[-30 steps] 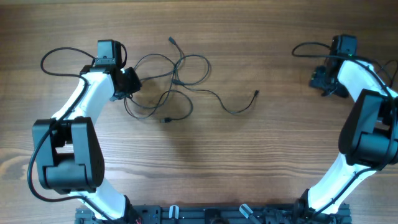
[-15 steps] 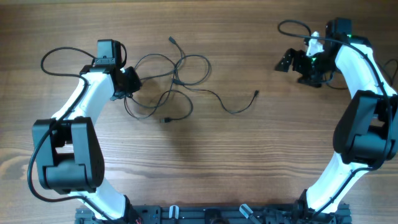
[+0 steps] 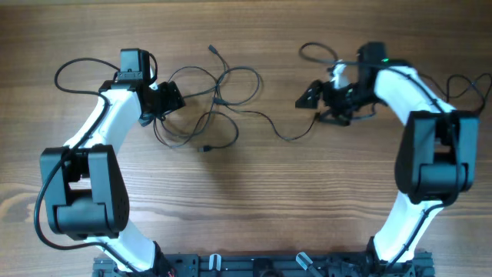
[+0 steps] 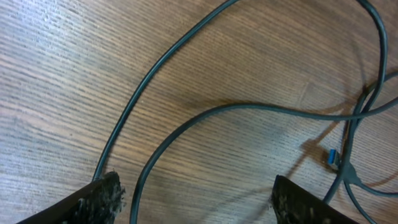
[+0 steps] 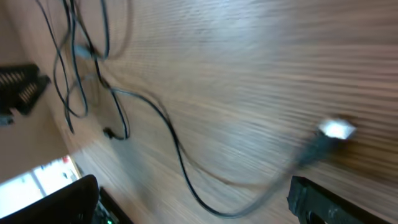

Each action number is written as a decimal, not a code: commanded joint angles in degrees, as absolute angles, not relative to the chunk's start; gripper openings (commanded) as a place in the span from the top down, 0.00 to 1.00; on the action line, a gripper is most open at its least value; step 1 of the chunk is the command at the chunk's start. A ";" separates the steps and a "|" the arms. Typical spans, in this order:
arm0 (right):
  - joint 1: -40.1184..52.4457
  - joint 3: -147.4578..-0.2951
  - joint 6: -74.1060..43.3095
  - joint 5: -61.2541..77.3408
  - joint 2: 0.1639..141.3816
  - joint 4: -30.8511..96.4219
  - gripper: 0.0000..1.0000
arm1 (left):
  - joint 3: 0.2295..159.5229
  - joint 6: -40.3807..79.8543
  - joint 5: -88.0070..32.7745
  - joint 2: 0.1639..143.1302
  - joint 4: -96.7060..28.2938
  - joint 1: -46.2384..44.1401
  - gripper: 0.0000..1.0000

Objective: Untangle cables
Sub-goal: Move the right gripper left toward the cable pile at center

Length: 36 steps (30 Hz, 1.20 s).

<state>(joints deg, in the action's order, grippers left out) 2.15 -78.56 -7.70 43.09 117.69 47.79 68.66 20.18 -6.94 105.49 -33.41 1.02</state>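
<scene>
Left gripper (image 4: 199, 198) sits low over the brown wood-grain table (image 3: 254, 200), fingers spread wide with two strands of the thin black cables (image 4: 155, 70) running loose between them, nothing pinched, and just beyond, the cords knot into loops. At the right gripper (image 5: 193, 202), fingers also wide apart and empty, the small silver-tipped plug (image 5: 336, 129) lies just ahead, its tail trailing off toward the tangle. This looks like the grab-an-end step: next, I'd say, move on past that plug, toward the loops.

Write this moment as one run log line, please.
left gripper: open, over cables | right gripper: open, near plug | cables: tangled
</scene>
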 commanded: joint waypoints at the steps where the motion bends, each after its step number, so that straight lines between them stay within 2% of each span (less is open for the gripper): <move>1: 7.27 -75.53 -9.15 44.31 116.79 44.40 0.00 | 68.51 20.05 -7.73 102.41 -33.01 1.30 0.21; 11: 18.65 -69.25 -9.58 40.93 116.79 32.64 0.00 | 70.02 24.53 -8.08 88.51 -31.27 1.54 0.22; 16: 22.24 -68.62 -17.87 41.50 116.77 28.69 0.00 | 69.97 29.23 -1.67 88.68 -36.01 1.78 0.25; 21: 22.28 -68.62 -21.23 59.48 116.77 21.93 0.00 | 69.97 29.23 4.49 90.08 -39.33 1.91 0.26; 23: 22.35 -68.62 -20.75 60.18 116.77 17.80 0.03 | 69.97 29.26 5.74 90.48 -38.94 2.35 0.28; 25: 23.05 -68.60 -20.78 52.47 116.77 17.26 0.16 | 69.97 29.28 5.87 91.02 -38.06 3.25 0.32; 27: 23.83 -68.55 -23.14 49.36 116.77 17.08 0.34 | 69.97 29.28 5.87 91.81 -37.54 4.40 0.37; 28: 24.05 -68.55 -22.94 49.56 116.77 16.93 0.67 | 69.97 29.26 5.87 92.12 -37.56 4.78 0.40; 29: 24.40 -68.55 -21.96 49.28 116.77 16.75 0.93 | 69.97 29.26 5.85 92.53 -37.82 5.26 0.50; 31: 24.58 -68.79 -23.11 48.01 116.77 16.78 0.95 | 69.82 29.26 5.85 93.34 -38.87 6.31 0.71; 34: 24.12 -71.13 -25.85 47.59 115.66 17.41 0.95 | 68.29 29.28 5.39 93.84 -38.61 7.44 0.93; 36: 24.03 -73.56 -27.55 47.16 114.10 17.63 0.95 | 66.83 29.23 5.43 94.06 -37.23 8.25 0.96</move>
